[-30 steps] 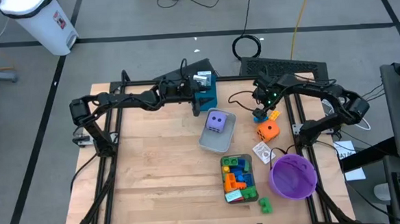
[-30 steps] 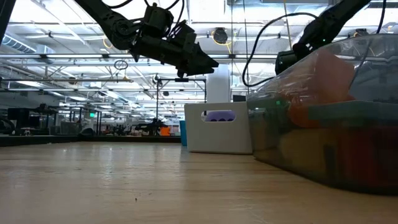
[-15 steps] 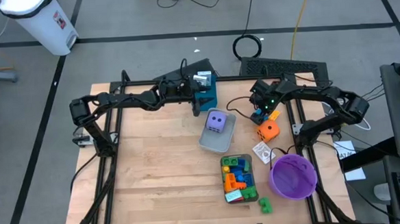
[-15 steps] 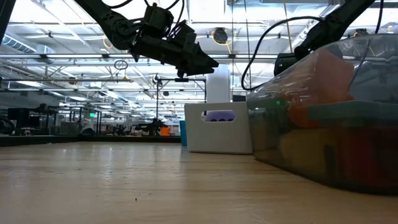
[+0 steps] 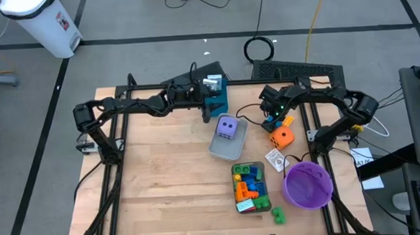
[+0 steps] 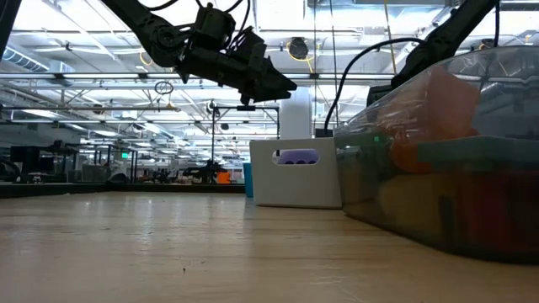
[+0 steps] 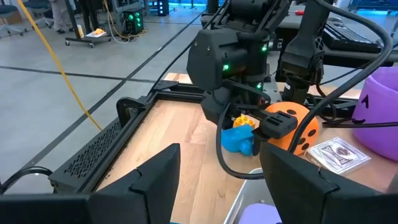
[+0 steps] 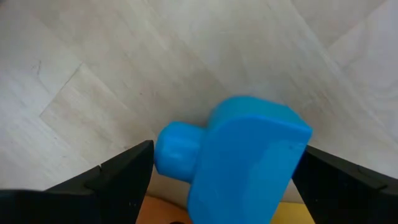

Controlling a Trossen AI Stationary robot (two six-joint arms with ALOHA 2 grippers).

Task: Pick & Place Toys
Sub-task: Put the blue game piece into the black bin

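In the right wrist view the blue brick [image 8: 239, 158] fills the lower centre of the frame, lying on pale wood between the right gripper's [image 8: 221, 180] two dark fingers [image 8: 121, 174], which stand wide apart on either side of it without pinching it. A sliver of orange shows at the bottom edge under the brick.

From above, the right gripper [image 5: 271, 114] sits right of centre in the upper half, with the orange die [image 5: 281, 136] just below it. The purple die [image 5: 227, 127] rests in a grey tray [image 5: 235, 149] at centre; a second tray [image 5: 261, 205], lower down, holds mixed bricks [image 5: 248, 184], with a green brick [image 5: 278, 215] loose beside it. The purple bowl [image 5: 308, 184] sits at lower right, near a card [image 5: 275, 159].

The left gripper [image 5: 210, 97] hangs above centre, its fingers partly apart and holding nothing.

The wooden table [image 5: 163, 185] stands on grey floor; a white bin [image 5: 43, 22] is at upper left, cables at top.
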